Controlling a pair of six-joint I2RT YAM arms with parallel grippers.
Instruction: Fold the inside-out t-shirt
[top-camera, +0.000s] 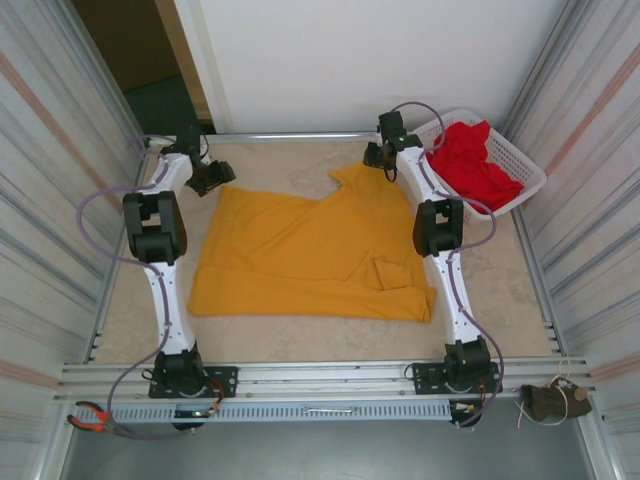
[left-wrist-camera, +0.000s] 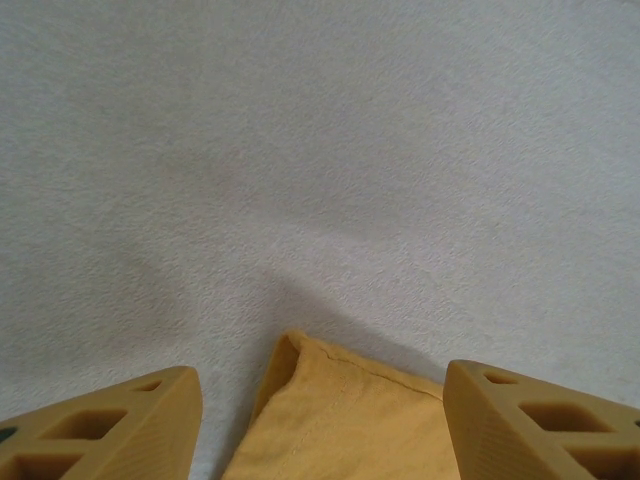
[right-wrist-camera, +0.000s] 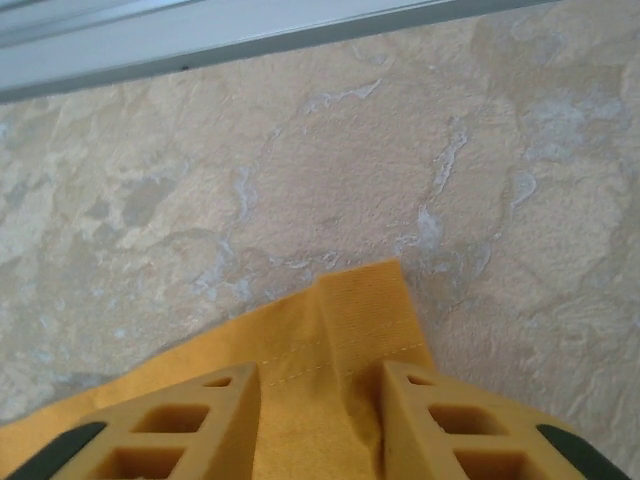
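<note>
The inside-out t-shirt (top-camera: 310, 260), mustard yellow, lies spread on the beige table. My left gripper (top-camera: 212, 180) is at its far-left corner. In the left wrist view that gripper (left-wrist-camera: 320, 425) is open, its fingers wide apart on either side of the shirt's corner (left-wrist-camera: 340, 420) without touching it. My right gripper (top-camera: 378, 155) is at the shirt's far-right peak. In the right wrist view the right gripper (right-wrist-camera: 320, 415) has its jaws drawn partway in around a hemmed corner (right-wrist-camera: 350, 310). The cloth creases against the right finger (right-wrist-camera: 450, 420), and a gap still shows between the fingers.
A white basket (top-camera: 535, 175) holding a red garment (top-camera: 480, 165) stands at the back right, close to the right arm. A metal rail (right-wrist-camera: 200, 40) borders the table's far edge. Orange-handled pliers (top-camera: 88, 420) lie below the front rail on the left.
</note>
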